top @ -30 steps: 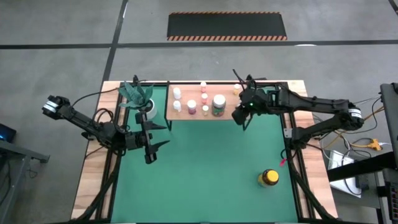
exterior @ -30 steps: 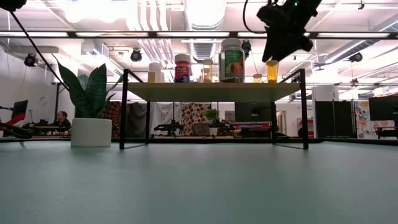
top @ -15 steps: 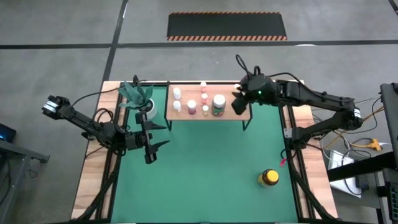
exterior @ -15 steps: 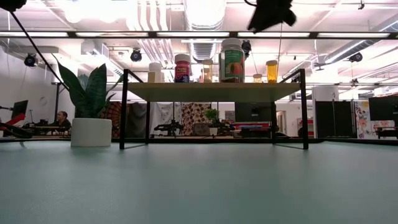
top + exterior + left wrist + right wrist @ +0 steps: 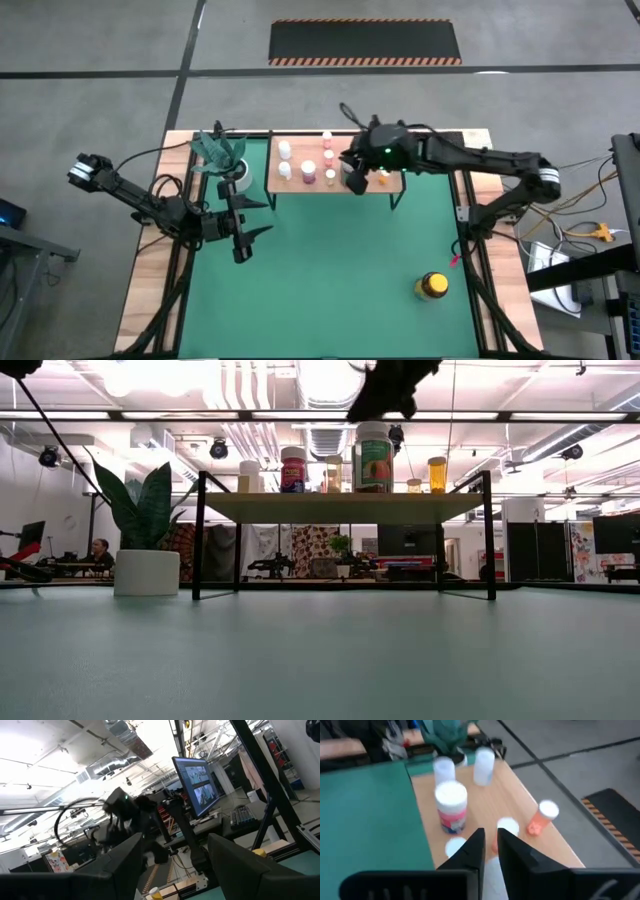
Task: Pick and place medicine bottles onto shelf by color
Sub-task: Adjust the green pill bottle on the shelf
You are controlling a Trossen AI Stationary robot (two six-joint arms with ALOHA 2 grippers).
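We see the right claw (image 5: pixel 356 181) has swung leftward along the shelf (image 5: pixel 296 183) since a second ago, now above the greenish white-lidded jar (image 5: pixel 373 457), which it covers from overhead. Its fingers look nearly pressed together, pinching nothing we can make out. The left claw (image 5: pixel 240 222) waits, spread, near the plant. The dark yellow-lidded jar (image 5: pixel 432 287) stands upright on the desk, well apart from the shelf.

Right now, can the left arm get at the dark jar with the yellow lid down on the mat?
Probably yes, with a long reach. The left gripper hangs open at the mat's left side; the dark jar stands alone near the right front corner, bare green mat between them.
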